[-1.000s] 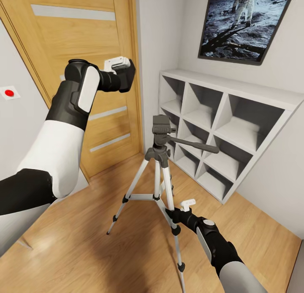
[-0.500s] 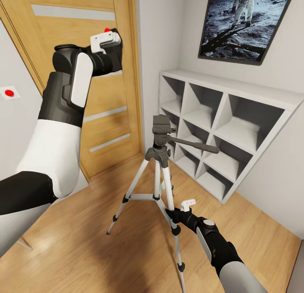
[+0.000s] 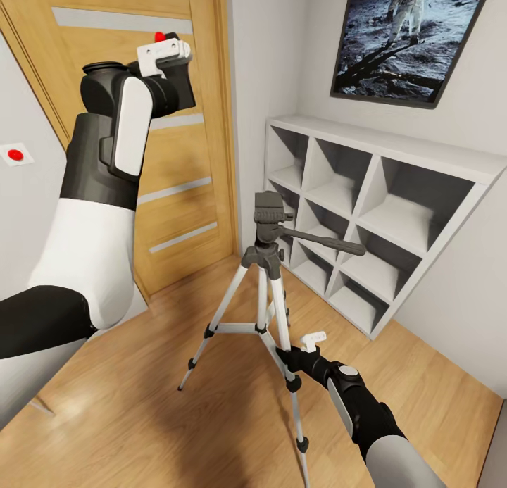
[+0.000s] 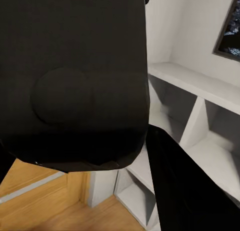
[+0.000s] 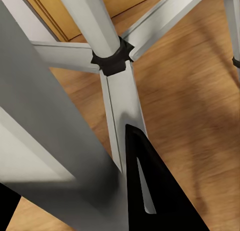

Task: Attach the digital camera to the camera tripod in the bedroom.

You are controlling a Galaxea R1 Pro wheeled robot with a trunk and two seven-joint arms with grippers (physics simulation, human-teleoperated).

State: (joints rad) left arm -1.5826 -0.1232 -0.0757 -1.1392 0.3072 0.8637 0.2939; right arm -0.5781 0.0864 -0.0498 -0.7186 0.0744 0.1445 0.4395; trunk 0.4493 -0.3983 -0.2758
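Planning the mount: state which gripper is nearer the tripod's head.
Right. The right gripper sits low against a leg of the camera tripod; the left gripper holds the digital camera high by the door.

My left arm (image 3: 98, 220) is a fat white shell at 9 o'clock, then a black forearm with a long white oval panel and a round black cap. Its gripper (image 3: 165, 55) has a white bracket. My right arm (image 3: 366, 410), at 5 o'clock, is slim, black, then grey-white, with a white tab.
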